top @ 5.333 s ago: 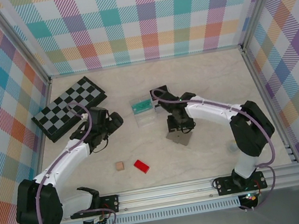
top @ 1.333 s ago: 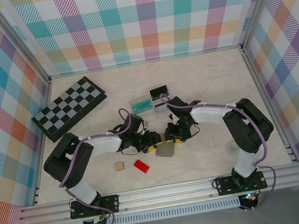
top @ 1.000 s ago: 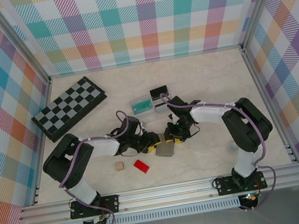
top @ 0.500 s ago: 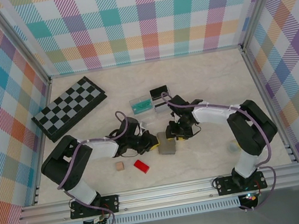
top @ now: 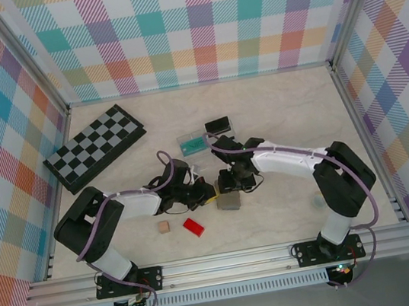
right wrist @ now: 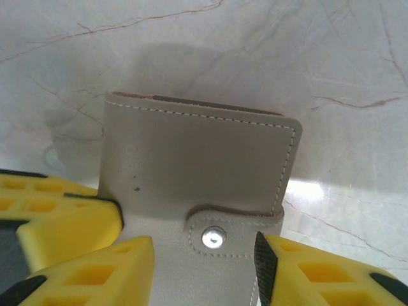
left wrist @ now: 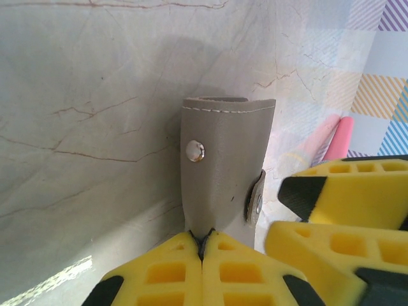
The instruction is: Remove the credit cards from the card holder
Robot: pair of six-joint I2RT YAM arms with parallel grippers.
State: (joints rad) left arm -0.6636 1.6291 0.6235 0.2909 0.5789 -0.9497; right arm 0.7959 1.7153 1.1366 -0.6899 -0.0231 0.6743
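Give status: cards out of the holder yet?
Done: a teal card and a black card lie in clear plastic trays on the table. In hand: left hand shut on the card holder; right hand open, straddling its snap tab. Remaining: holder looks folded, with a dark edge at its mouth, so likely one card to pull.

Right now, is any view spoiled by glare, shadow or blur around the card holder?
Top external: even light and sharp, though the card holder is small. Left wrist: holder crisp, a soft shadow on the table behind it, a bright patch at lower left. Right wrist: stitching sharp, a glare spot on the marble right of the holder, the metal snap glinting.
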